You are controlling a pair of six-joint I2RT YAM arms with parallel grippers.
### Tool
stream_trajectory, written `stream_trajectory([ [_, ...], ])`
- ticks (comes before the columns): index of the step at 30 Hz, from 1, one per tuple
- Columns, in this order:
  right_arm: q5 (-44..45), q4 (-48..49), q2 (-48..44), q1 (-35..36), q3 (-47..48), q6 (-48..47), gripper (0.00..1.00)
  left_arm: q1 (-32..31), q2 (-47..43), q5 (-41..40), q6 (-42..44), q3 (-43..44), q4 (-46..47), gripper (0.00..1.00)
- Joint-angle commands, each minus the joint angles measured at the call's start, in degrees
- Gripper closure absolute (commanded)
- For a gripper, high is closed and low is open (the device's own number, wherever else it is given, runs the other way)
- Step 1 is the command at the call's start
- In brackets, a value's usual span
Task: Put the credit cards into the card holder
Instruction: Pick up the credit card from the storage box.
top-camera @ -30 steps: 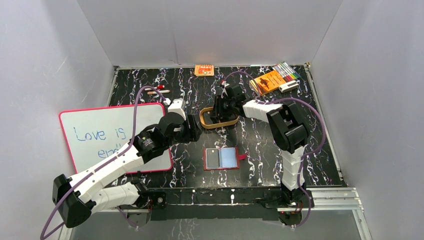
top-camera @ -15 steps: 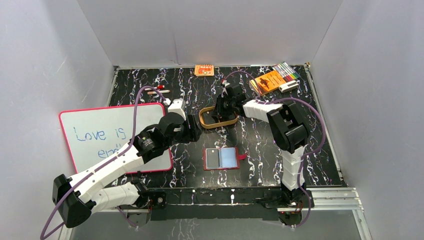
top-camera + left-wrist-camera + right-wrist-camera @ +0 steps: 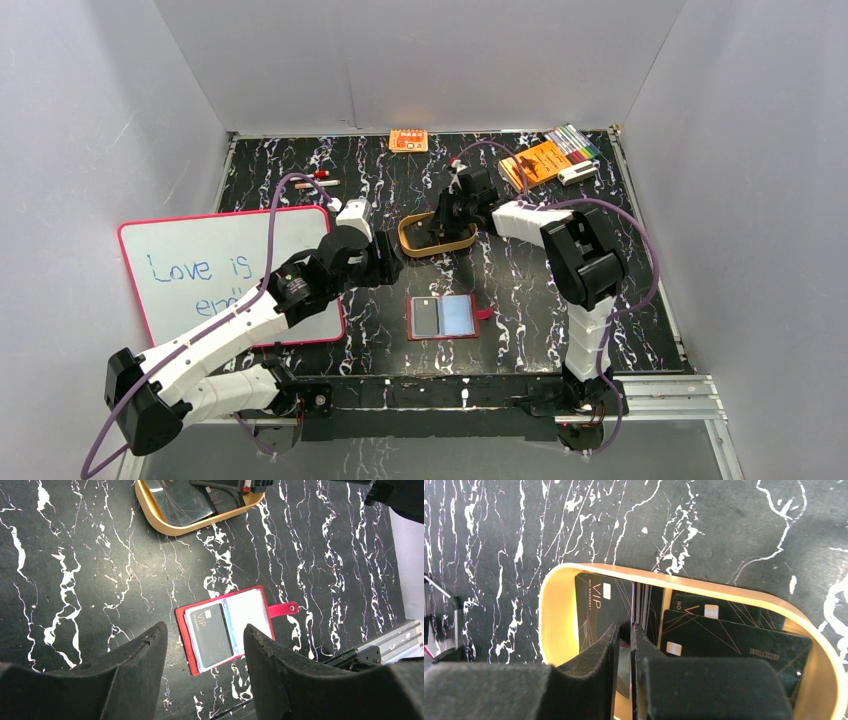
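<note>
While left jaws gape over the card holder [image 3: 247, 617], right jaws pinch a dark card [image 3: 596, 607] in the tray [image 3: 551, 617].

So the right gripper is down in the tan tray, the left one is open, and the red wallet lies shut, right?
No: the card holder lies open, not shut, a dark card in one pocket, as the left wrist view shows. The right gripper is in the tan tray and the left gripper open.

The pink-framed whiteboard [image 3: 190, 265] reads "Love is" in blue handwriting, and its lower line is partly hidden. "VIP" marks the dark plastic card [image 3: 212, 636] in the red folding wallet [image 3: 181, 630] and a second dark card [image 3: 596, 605] in the tan oval tray [image 3: 554, 610].
</note>
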Motion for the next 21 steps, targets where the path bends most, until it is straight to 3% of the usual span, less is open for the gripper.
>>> stream_trajectory([
  [1, 0.1, 1.4, -3.2, -1.3, -1.4, -0.3, 0.89, -0.1, -0.2, -1.6, 0.0, -0.1, 0.3, 0.45],
  [12, -3.5, 2.9, -6.4, -1.9, -3.0, 2.1, 1.0, -0.1, -0.2, -1.4, -0.3, -0.1, 0.4, 0.45],
  [21, -8.0, 3.4, -9.6, -2.1, -4.0, 8.7, 1.0, -0.1, -0.8, -1.6, -0.3, -0.1, 0.1, 0.45],
])
